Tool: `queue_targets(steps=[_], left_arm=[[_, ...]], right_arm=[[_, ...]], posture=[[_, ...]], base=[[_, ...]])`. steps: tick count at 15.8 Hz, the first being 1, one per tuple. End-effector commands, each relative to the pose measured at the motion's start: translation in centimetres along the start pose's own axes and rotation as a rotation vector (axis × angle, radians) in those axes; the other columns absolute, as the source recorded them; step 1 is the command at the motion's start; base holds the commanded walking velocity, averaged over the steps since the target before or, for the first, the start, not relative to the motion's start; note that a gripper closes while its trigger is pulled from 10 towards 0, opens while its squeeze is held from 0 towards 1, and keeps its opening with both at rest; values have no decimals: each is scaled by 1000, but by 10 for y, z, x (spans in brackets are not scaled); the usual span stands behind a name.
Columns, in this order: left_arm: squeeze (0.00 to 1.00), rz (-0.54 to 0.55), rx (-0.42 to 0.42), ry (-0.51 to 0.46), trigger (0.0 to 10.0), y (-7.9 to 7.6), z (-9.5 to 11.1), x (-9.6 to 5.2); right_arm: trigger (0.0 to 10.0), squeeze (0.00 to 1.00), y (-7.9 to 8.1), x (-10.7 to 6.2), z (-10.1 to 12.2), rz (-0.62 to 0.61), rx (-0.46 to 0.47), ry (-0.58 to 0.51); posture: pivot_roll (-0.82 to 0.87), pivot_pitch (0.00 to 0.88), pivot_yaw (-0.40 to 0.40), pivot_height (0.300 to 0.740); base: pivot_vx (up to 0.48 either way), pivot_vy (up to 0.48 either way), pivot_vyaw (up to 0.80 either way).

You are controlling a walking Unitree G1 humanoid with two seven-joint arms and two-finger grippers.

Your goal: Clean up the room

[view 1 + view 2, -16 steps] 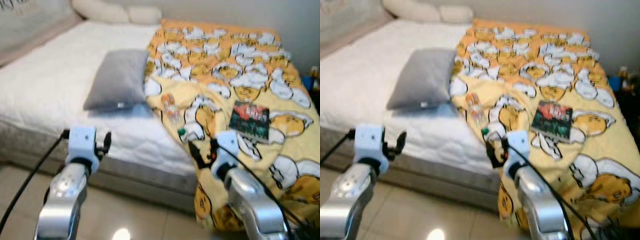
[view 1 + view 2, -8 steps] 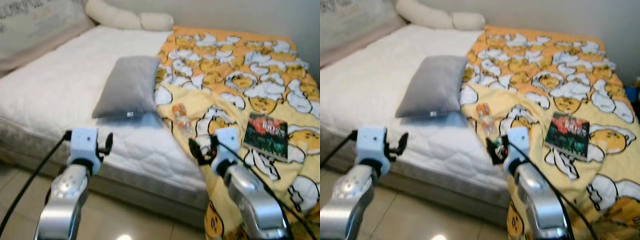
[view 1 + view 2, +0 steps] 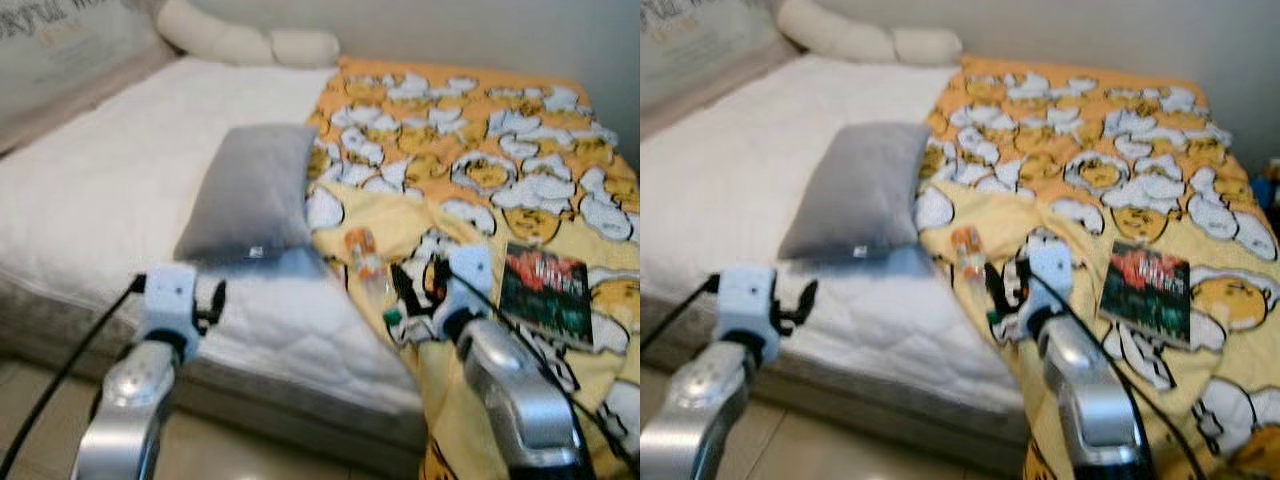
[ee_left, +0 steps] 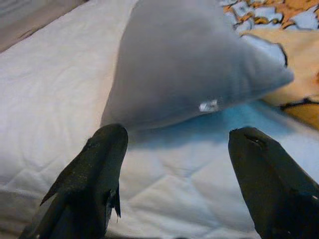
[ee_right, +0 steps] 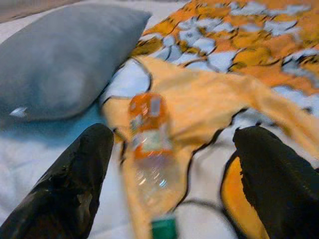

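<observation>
Left eye view: nearest, two silver arms raised before the bed (image 3: 90, 200), closer to the mattress edge than half a second ago, the floor strip at the bottom now narrower. Left gripper (image 4: 174, 164) hovering over white mattress short of the grey pillow (image 3: 255, 190), fingers (image 4: 94, 169) spread wide, nothing between them. Right gripper (image 5: 174, 174) over the yellow cartoon blanket (image 3: 480, 150), jaws spread, to the right of the plastic bottle (image 5: 149, 144) without touching it. Bottle lying on its side on a blanket fold, orange label toward the pillow, green cap (image 3: 393, 317) toward the robot, just beside the pillow's corner. Right of the gripper, dark book (image 3: 545, 295) flat on the blanket, apart from the bottle. Beyond, open white mattress left of the pillow; farthest back, long cream bolster (image 3: 240, 42) against the wall.
</observation>
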State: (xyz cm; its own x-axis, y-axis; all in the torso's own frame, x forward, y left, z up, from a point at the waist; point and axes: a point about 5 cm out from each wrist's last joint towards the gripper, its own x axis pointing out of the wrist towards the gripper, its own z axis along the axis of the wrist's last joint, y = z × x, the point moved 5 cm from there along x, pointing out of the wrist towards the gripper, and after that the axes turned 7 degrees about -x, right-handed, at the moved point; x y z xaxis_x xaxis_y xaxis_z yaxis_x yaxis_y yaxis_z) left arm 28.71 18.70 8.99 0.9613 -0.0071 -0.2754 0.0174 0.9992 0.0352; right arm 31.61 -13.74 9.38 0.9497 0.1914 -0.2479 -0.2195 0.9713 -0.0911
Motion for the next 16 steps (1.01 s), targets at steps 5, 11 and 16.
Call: queue_targets(steps=[5,11,16], left_arm=[[0,-28,13,-23,10000,-8,8,4],[0,-96,38,-21,10000,-12,14,-4],[1000,-316,89,21,10000,-30,12,-6]], right_arm=[[10000,0,-19,1,9,-53,-14,-9],[10000,0,-16,-2,1,-7,-14,127],[10000,1000,8,18,3,151,-45,248]], posture=[[-104,0,31,740],[-89,0,40,740],[-71,0,66,740]], base=[[327,0,0],[159,0,0],[0,0,0]])
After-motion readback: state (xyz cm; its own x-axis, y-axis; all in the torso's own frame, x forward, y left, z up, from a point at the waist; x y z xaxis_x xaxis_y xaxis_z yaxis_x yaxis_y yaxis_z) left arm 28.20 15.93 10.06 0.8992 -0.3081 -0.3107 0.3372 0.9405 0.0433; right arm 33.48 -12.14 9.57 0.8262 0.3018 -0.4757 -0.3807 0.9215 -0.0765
